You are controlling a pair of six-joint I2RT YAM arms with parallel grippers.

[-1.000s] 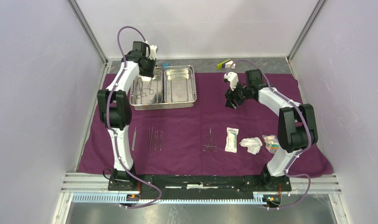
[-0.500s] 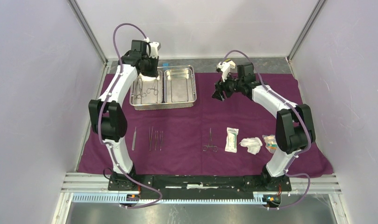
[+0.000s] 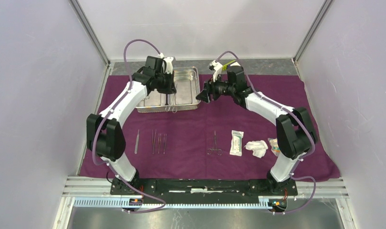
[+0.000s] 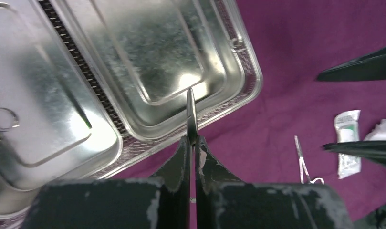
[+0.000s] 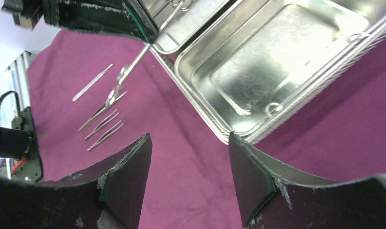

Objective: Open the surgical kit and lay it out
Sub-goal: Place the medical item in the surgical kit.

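top external: large dark purple cloth [image 3: 191, 129] spread flat over the tabletop [image 3: 272, 67]. at the far left of its near half, one slim flat metal tool [image 3: 137, 141], then slim metal tweezers [image 3: 159, 142] laid side by side, pointing away from the arms. farther back, shiny two-compartment steel tray [image 3: 185, 90] resting on the cloth. over the tray's near rim, left claw [image 3: 168, 97], clamped shut on ring-handled forceps [image 3: 172, 108] and holding them clear of the cloth.

left wrist: fingers [image 4: 179, 162] pressed together around the thin metal shaft, tip reaching out above the near edge of the right compartment. off to the left, a loose ring handle [image 4: 2, 119] lying in the other compartment.

just right of the tray, right claw [image 3: 202, 97], jaws spread apart, gripping nothing, above bare cloth.

right wrist: both dark fingers [image 5: 129, 181] wide apart, tray corner beyond them, the gripped forceps hanging slantwise from the left claw past the tray's edge.

farther right along the near row: second forceps [image 3: 214, 144], white packet [image 3: 236, 142], crumpled white gauze [image 3: 256, 148], then small clear packet [image 3: 276, 145] just beside the right arm's elbow, partly hidden by it.
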